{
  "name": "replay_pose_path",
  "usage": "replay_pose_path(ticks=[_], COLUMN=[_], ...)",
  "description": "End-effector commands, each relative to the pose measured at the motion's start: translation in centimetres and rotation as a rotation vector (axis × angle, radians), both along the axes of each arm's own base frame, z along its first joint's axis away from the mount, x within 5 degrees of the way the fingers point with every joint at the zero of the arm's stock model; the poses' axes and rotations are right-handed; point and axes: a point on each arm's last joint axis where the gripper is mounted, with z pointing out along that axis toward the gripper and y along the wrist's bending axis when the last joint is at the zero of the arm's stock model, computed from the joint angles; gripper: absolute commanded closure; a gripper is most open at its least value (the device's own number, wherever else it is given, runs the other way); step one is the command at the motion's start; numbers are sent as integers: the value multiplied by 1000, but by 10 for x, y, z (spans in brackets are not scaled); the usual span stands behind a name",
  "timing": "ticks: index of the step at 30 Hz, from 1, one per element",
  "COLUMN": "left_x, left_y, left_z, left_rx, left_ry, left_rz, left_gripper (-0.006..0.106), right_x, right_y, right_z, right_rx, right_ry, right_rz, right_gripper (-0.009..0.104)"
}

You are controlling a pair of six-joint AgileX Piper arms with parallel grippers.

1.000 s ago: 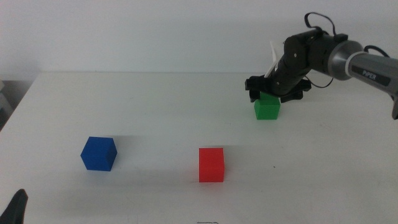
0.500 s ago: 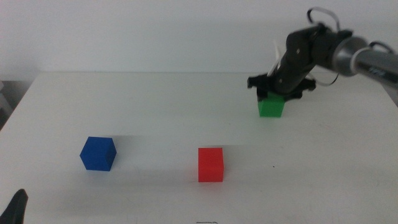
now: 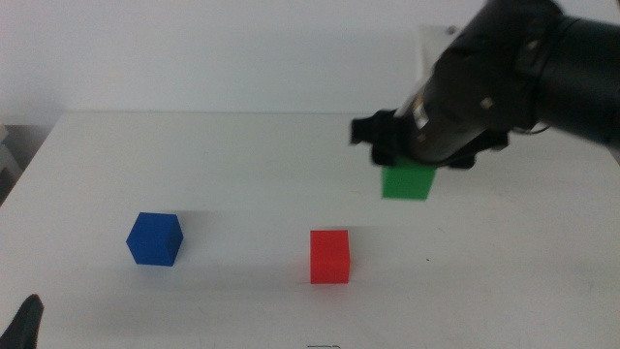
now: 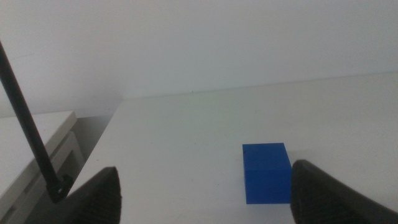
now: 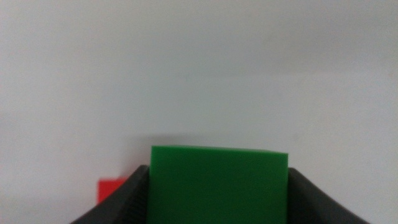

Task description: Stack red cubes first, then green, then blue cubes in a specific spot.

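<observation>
My right gripper is shut on the green cube and holds it in the air, above and to the right of the red cube. In the right wrist view the green cube fills the space between the jaws, and a corner of the red cube shows beside one jaw. The blue cube rests on the white table at the left. My left gripper waits at the bottom left corner, open, with the blue cube on the table ahead of it.
A dark thin rod and a pale ledge stand beyond the table's left edge. The big dark right arm hangs over the table's right half.
The right gripper has lifted the green cube off the table and carried it toward the camera and to the left, nearer the red cube. The left arm has not moved.
</observation>
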Motion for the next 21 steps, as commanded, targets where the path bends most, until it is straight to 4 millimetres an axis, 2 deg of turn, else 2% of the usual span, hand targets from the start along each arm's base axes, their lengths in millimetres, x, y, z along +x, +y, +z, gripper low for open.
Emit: replay_pose_path(ticks=[1, 6, 9, 15, 21], left_x=[-1, -1, -1, -1, -1], left_y=[0, 0, 0, 0, 0], left_z=[9, 9, 9, 9, 9], left_rx=[-22, -22, -22, -22, -22], left_ry=[-102, -102, -102, -102, -102], left_rz=[-5, -5, -5, -5, -5], left_gripper=[8, 8, 8, 8, 8], right_x=[-15, -31, -32, -23, -15], right_y=[7, 29, 44, 71, 81], right_z=[28, 23, 12, -9, -20], right_rx=[35, 84, 61, 34, 8], right_ry=[-89, -82, -86, -27, -13], right_rz=[8, 12, 11, 52, 60], right_gripper=[96, 96, 96, 96, 96])
